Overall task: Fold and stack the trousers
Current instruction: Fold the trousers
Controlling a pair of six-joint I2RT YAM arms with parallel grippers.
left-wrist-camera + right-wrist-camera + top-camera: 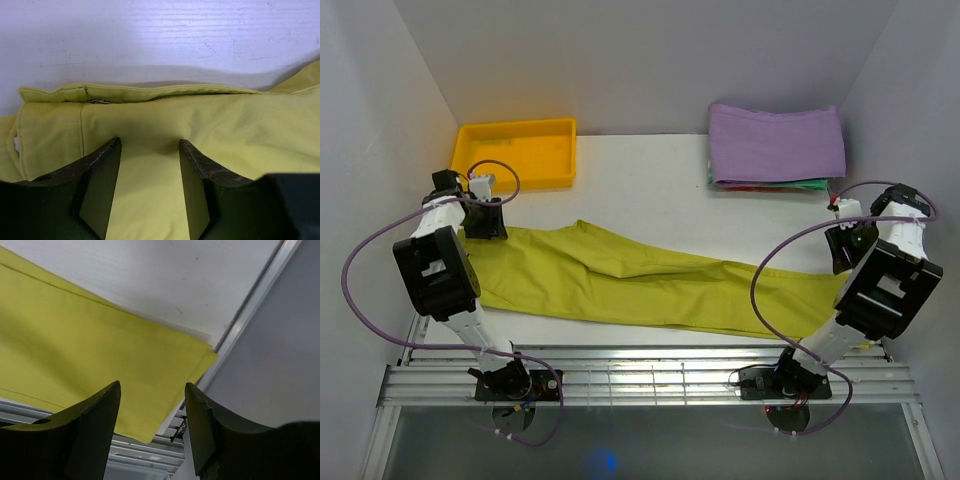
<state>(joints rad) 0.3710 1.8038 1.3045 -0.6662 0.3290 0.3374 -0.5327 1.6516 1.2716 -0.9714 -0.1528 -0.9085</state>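
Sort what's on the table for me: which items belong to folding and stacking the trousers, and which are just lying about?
Job: trousers, laid out lengthwise; left gripper and right gripper, jaws open over its two ends.
Lying about: yellow tray; purple-topped folded pile, possibly the stack to add to.

**Asker:** What is hidden from above?

**Me:** My left arm (435,270) covers the waist end of the trousers (650,285); my right arm (885,285) covers their leg ends. Beneath the purple cloth (775,140), only thin coloured edges of other cloth (760,185) show.

**Asker:** And at your wrists?

**Me:** The trousers run past the edges of both views. Whether the fingers of my left gripper (150,141) touch the fabric, I cannot tell.
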